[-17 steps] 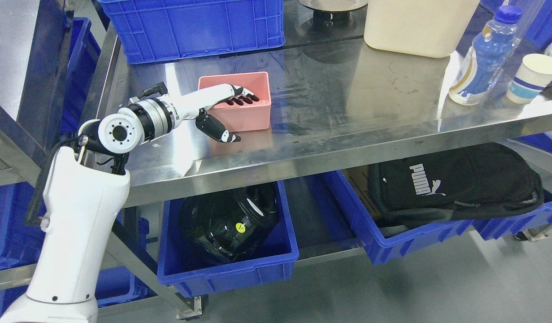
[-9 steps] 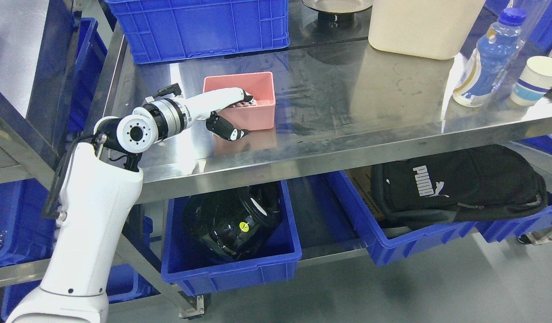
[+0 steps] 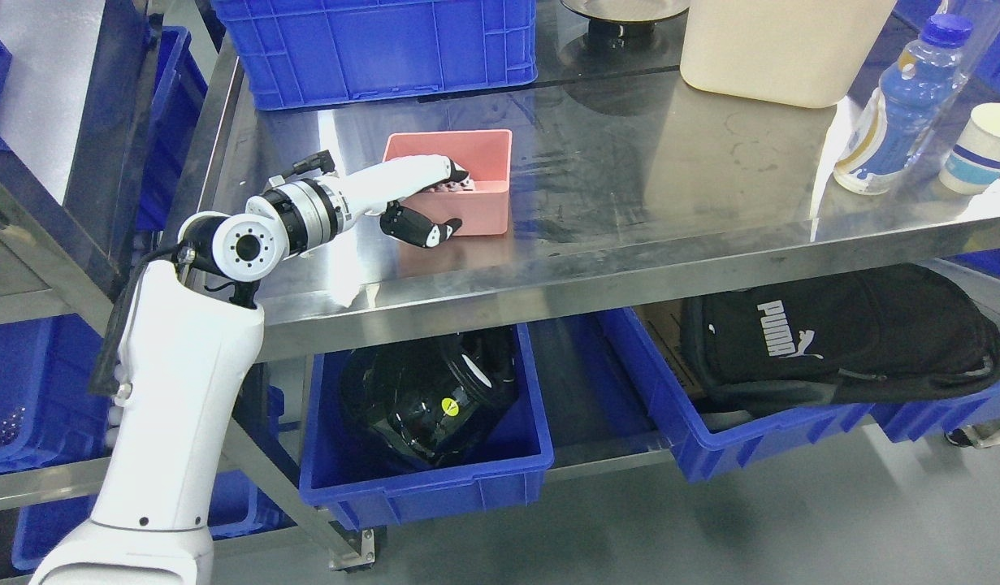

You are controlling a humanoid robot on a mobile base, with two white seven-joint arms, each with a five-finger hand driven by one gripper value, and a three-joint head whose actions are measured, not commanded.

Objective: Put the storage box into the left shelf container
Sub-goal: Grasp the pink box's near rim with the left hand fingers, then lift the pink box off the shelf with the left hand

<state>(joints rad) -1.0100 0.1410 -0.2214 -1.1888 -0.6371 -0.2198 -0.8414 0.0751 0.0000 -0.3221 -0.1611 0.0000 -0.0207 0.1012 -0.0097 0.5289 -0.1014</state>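
Early in the task, by the look of things: pink storage box [image 3: 467, 175] resting on the steel shelf top [image 3: 670, 187], upper middle of the frame, not yet lifted and just in front of the large blue crate. Grasp apparently formed. Left hand [image 3: 422, 203] clamped over the near-left wall of the box, fingers [image 3: 455, 172] hooked down inside over the rim, thumb [image 3: 430, 231] pressed against the outer face from below, so the wall pinched between them. Box upright, base flat on the steel as far as can be told.

Left to do: lifting, carrying left, lowering into a blue bin [image 3: 28, 406] on the left-hand rack, at the frame's left edge; which bin exactly, unclear. Right arm out of sight.
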